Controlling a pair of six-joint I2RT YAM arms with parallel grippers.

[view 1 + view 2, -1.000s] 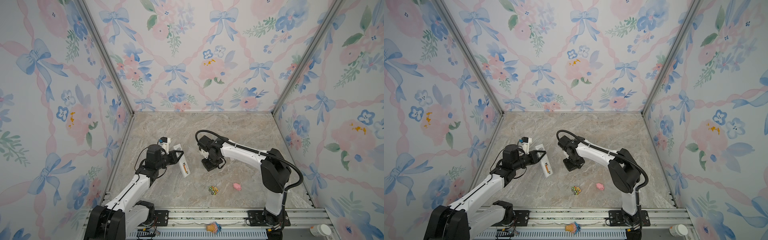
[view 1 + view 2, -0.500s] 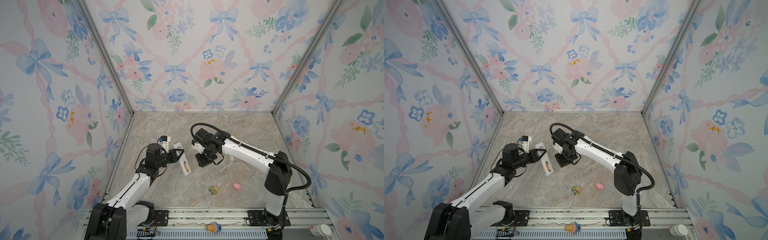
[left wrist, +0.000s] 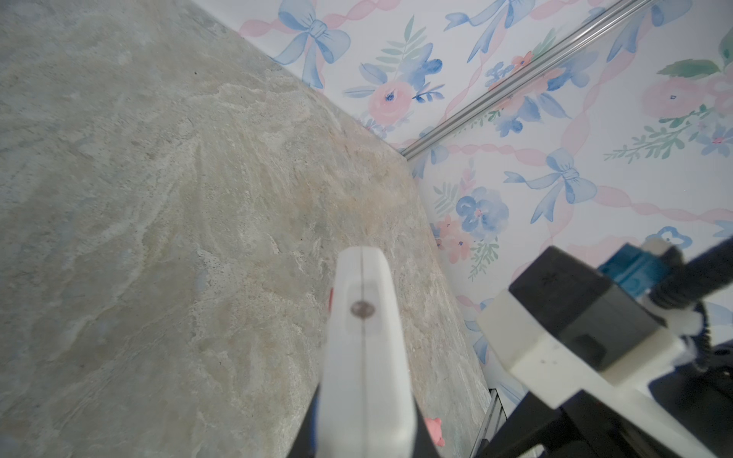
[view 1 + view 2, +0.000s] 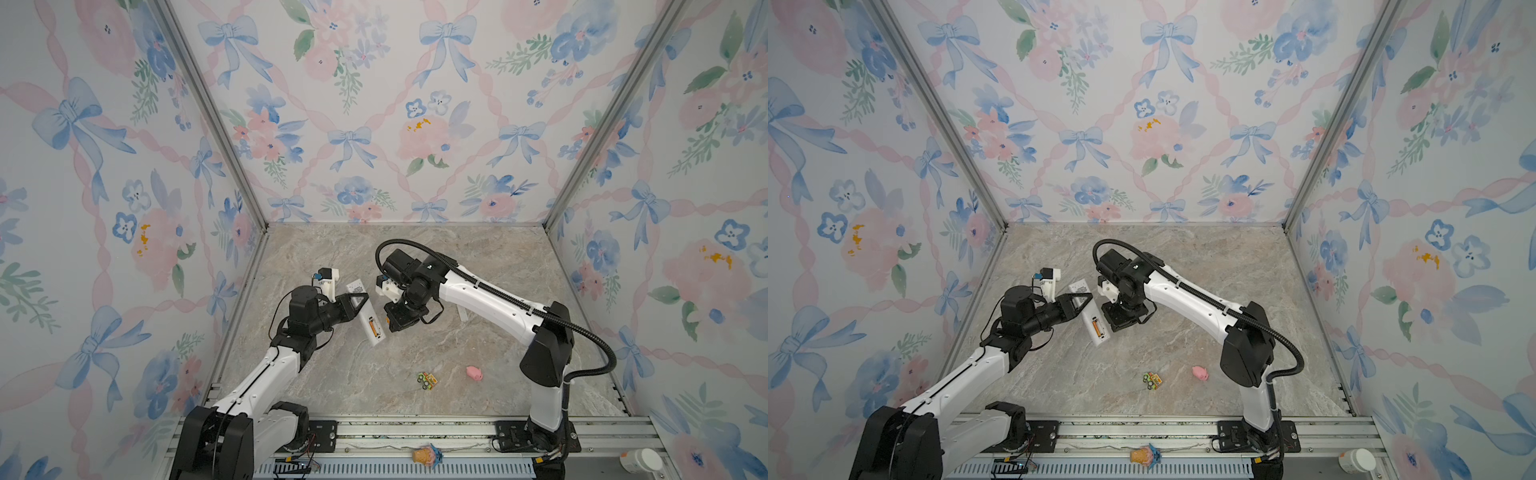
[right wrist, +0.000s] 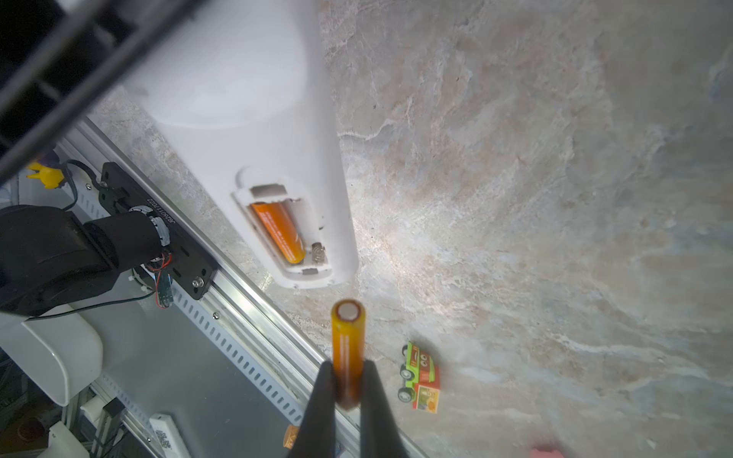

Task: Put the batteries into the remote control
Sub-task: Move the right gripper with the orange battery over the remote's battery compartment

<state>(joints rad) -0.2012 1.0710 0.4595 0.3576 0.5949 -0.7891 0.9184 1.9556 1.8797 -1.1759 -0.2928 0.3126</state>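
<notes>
Orange battery clamped in my right claw, at three o'clock of the white remote control, which my left claw grips; second battery sits in its compartment.

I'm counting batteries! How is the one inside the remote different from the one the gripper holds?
The seated battery lies in the slot of the remote; the held battery is in the air, pinched by the right gripper. The seated battery shows its long side to the right wrist camera; the held battery shows its flat end. Both are slim and orange.
</notes>
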